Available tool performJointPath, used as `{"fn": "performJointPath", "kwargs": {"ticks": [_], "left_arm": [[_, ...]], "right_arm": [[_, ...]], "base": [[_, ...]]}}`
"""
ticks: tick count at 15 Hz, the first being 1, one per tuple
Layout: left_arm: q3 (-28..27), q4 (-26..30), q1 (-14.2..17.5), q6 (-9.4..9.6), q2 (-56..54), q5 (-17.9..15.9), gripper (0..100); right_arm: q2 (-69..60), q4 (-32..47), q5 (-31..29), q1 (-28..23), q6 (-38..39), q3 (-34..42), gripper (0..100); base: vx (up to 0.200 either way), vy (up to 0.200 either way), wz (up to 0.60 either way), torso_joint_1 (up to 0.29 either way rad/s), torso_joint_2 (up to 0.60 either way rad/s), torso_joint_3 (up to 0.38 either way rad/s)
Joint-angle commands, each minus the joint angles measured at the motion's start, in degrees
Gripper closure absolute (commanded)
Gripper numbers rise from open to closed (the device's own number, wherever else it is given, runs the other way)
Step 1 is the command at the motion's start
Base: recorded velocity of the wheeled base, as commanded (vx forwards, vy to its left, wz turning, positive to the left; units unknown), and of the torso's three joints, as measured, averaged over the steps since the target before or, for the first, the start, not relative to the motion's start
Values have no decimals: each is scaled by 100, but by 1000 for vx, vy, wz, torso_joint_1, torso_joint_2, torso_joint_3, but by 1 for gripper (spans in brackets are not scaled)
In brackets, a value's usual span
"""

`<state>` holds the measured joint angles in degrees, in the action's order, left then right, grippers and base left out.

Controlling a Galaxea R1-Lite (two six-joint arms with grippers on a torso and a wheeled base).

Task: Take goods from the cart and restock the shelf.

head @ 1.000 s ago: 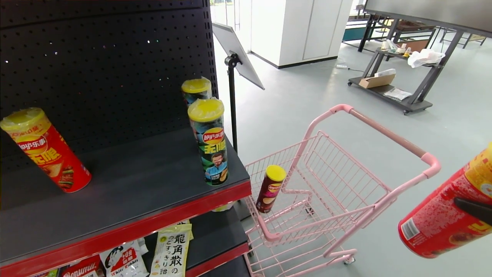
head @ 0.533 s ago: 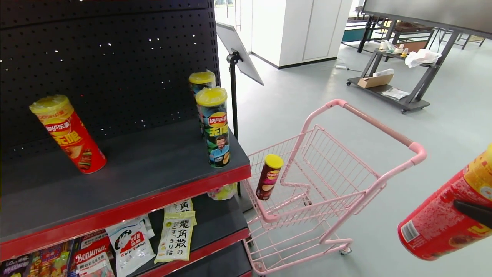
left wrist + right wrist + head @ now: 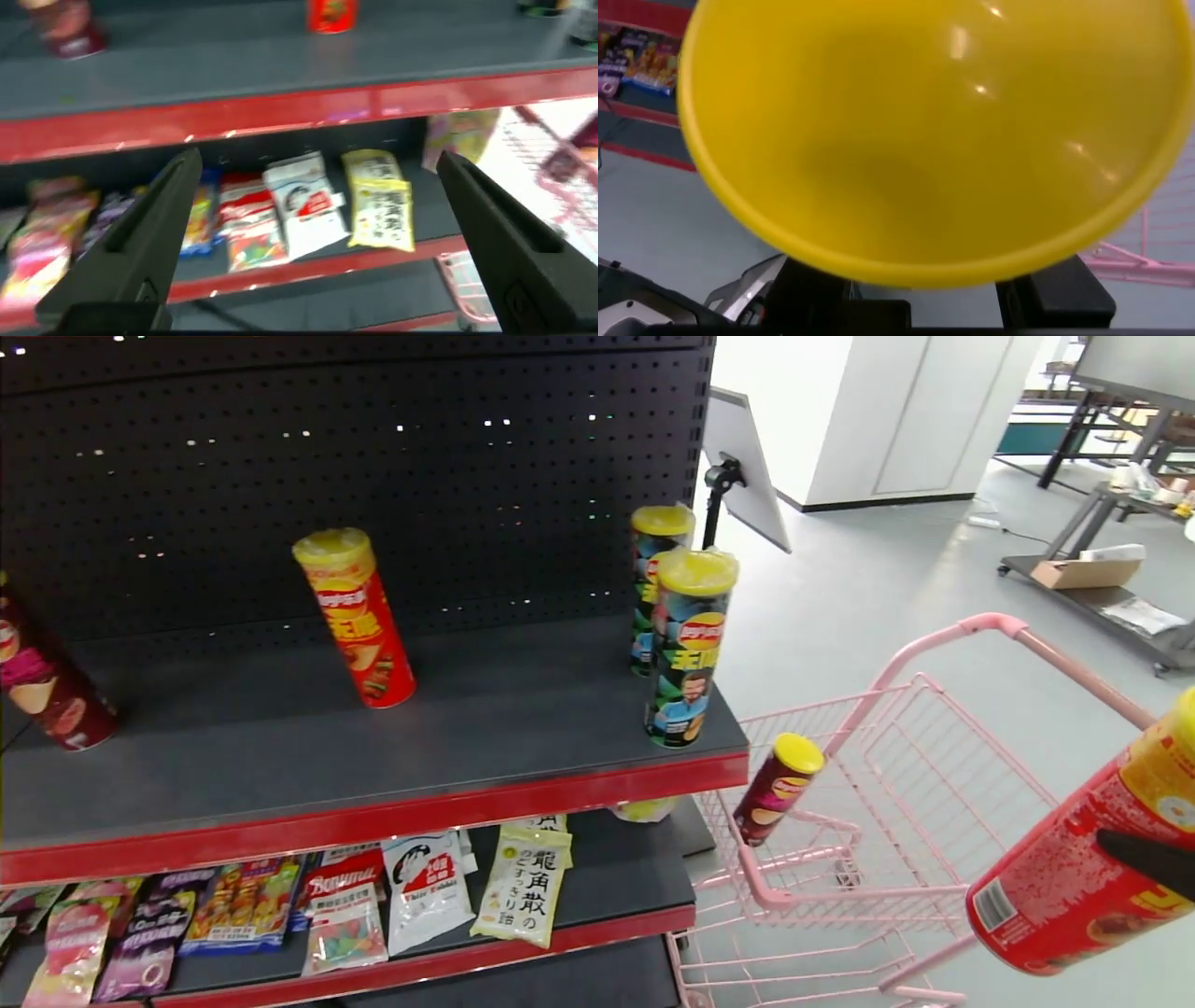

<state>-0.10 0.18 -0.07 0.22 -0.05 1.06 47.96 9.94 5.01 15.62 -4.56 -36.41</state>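
Shelf [image 3: 513,728] is lying left of my right gripper [image 3: 1134,859], which is clamping 1 red can [image 3: 1055,887]; I'm wanting it upright at release. Left gripper [image 3: 308,233] is gaping.

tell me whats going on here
A robot is restocking a shelf from a pink cart. Its right tool holds a red chip can with a yellow lid beside the cart, not yet on the shelf. The left tool is open and empty, facing the lower tier's snack bags. The top tier holds another red can, two blue-green cans and a maroon can; a second maroon can leans in the cart.
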Motion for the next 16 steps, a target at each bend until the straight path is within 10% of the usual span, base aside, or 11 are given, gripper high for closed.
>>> {"fn": "performJointPath", "kwargs": {"ticks": [1,16], "left_arm": [[1,-1,-1,4,5,-1,0],[1,-1,-1,4,5,-1,0]], "right_arm": [[-6,8,0,3,-1,55,100],[-322,-18,44,20,8,310,100]], "base": [[0,0,0,0,0,0],[0,173,0,3,2,1]]}}
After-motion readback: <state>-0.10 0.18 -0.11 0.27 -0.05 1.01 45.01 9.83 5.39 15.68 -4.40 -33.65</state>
